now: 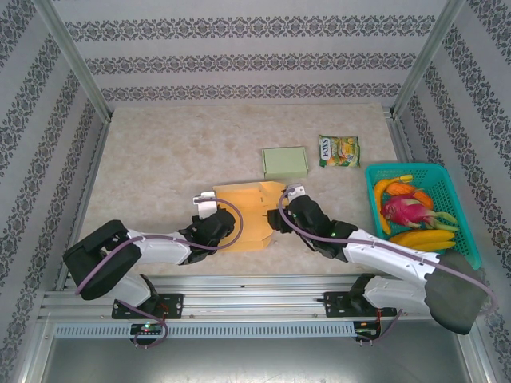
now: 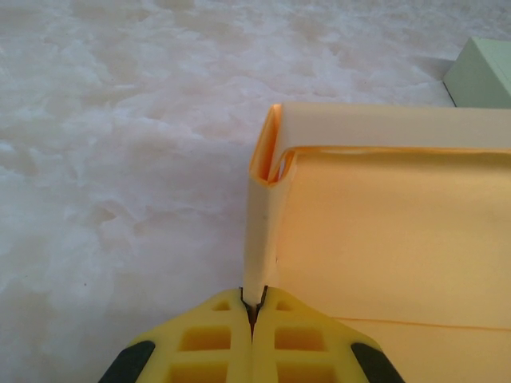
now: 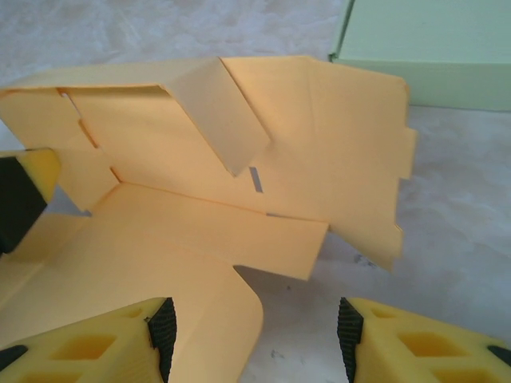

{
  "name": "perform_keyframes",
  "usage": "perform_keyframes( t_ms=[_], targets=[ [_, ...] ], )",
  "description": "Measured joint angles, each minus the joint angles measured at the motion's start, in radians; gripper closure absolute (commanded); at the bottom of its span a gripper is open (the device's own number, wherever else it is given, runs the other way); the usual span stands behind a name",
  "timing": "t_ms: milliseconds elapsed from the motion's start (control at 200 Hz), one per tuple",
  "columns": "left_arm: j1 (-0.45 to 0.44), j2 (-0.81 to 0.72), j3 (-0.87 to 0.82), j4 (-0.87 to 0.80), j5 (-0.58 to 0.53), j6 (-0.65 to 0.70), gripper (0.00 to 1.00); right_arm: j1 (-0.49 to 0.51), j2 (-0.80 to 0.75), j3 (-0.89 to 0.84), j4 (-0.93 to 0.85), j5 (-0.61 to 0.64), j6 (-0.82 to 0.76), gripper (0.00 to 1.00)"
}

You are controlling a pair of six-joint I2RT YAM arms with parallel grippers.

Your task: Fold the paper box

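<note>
Box [image 1: 247,214], orange, half-formed, centre of desk [image 1: 160,152]: left pincer [image 2: 254,309] pinching its raised left wall, right pincer [image 3: 254,331] spread above the lower-right flap; wall-raising step in hand; next move likely needs the right to grip and lift that flap.

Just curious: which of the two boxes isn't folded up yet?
The orange box, its flaps spread open; the green box beyond it is fully closed.
</note>
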State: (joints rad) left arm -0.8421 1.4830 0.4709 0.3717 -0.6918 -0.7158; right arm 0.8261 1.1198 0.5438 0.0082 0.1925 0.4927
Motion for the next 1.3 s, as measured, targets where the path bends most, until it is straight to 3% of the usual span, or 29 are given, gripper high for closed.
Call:
perform_keyframes(
  t_ms=[804,1304],
  targets=[
    [0.000,0.025,0.005,0.035,0.003,-0.001,1.00,-0.008,-0.135,-0.010,-0.108,-0.008,-0.020,0.42],
    [0.000,0.061,0.013,0.087,0.004,-0.023,1.00,-0.045,0.147,0.018,0.035,-0.089,0.010,0.41]
  ],
)
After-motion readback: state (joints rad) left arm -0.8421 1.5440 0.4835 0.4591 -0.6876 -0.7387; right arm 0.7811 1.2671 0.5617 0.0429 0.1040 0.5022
